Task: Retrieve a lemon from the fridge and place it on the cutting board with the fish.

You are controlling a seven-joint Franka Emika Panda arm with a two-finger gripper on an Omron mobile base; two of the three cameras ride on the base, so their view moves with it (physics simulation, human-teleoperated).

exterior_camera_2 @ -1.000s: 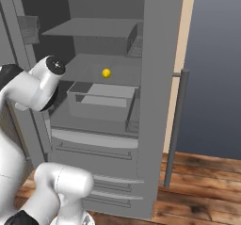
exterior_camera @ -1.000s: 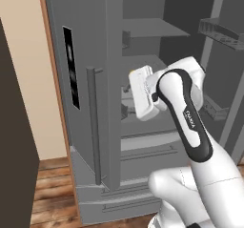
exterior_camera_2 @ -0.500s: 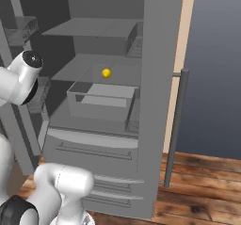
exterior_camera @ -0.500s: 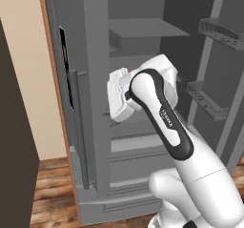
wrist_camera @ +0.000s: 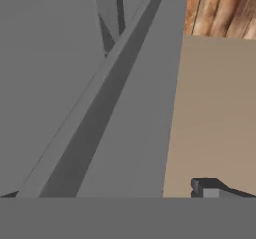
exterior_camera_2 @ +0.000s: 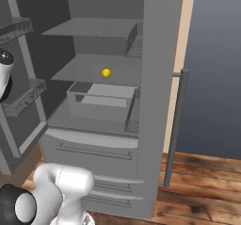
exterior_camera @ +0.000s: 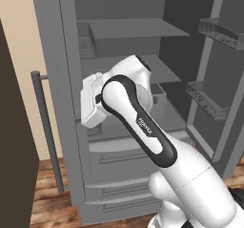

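While the gripper [exterior_camera: 88, 103] stands wide and empty, we judge the small round yellow lemon [exterior_camera_2: 106, 72] light, firm, slippery; grip across its middle.

One lemon [exterior_camera_2: 106, 73] on the fridge [exterior_camera_2: 155, 54] shelf. One clear bin [exterior_camera_2: 101, 100] below it. Three lower drawers [exterior_camera_2: 89, 148].

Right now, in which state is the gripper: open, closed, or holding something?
Two-finger gripper: open, holding nothing, beside the edge of the tall grey fridge's left door.
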